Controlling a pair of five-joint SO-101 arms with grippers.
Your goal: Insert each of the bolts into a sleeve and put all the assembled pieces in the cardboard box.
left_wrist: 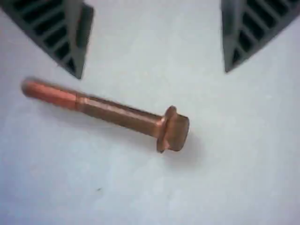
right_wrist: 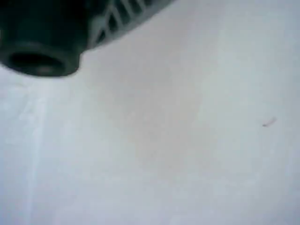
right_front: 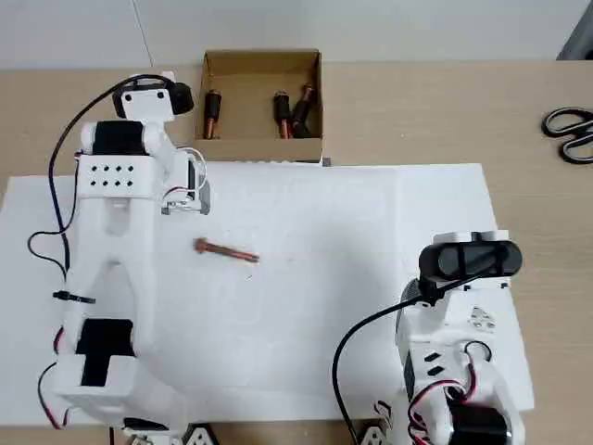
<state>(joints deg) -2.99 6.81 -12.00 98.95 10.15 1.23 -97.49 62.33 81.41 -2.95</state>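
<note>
A copper bolt (right_front: pixel 226 250) lies flat on the white foam sheet (right_front: pixel 352 278), left of its middle. In the left wrist view the bolt (left_wrist: pixel 108 115) rests just beyond my left gripper (left_wrist: pixel 152 72), whose two dark fingertips stand wide apart and hold nothing. The left arm (right_front: pixel 116 176) rises over the sheet's left side, near the box. My right gripper (right_wrist: pixel 70 33) holds a black sleeve (right_wrist: pixel 40 58), open end showing, low over bare foam. The right arm (right_front: pixel 463 278) is at the sheet's front right. The cardboard box (right_front: pixel 262 57) at the back holds three assembled pieces (right_front: pixel 283 113).
Black-handled scissors (right_front: pixel 570 134) lie on the wooden table at the far right. The foam sheet covers most of the workspace between the arms, and the box's front wall meets its back edge.
</note>
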